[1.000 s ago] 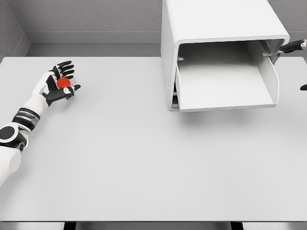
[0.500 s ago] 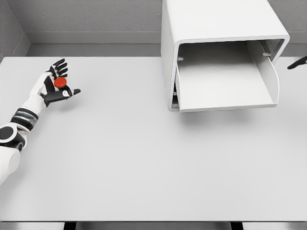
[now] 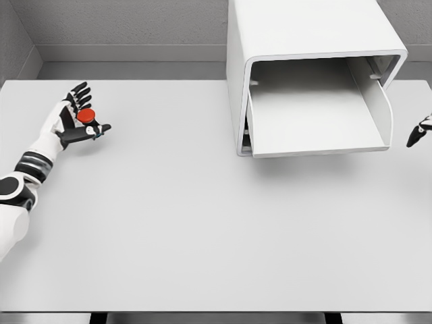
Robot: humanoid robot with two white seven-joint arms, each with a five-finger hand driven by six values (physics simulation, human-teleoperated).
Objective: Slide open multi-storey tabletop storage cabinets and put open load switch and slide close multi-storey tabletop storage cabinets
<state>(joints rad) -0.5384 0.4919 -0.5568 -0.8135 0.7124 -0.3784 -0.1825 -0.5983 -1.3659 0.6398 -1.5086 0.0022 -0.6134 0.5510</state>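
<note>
left hand point(image 3: 73, 120) at far left of the table point(image 3: 202, 223), palm turned up and toward the camera, fingers spread with the thumb crossing under; the load switch point(image 3: 86, 116), small with a red cap, sits against the palm between thumb and fingers. loosely cradled rather than clamped, as far as this view shows. over the last second the hand has drifted slightly left and back and the fingers have opened a little, the red cap riding with it, so the pick looks done and the carry is only starting. outward to the right: storage cabinet point(image 3: 304, 40) stands at the back right of the table, its drawer point(image 3: 317, 111) pulled forward, tray bare and well apart from the switch. right hand point(image 3: 418, 133) now shows only as dark fingertips at the right edge, below the cabinet's corner; a second ago it was up at the drawer's right side, so it has let go and dropped away. cannot tell whether it is open or closed. judgement: opening step finished, next is the long traverse rightward to the tray; risk is the switch slipping from so light a hold.
</note>
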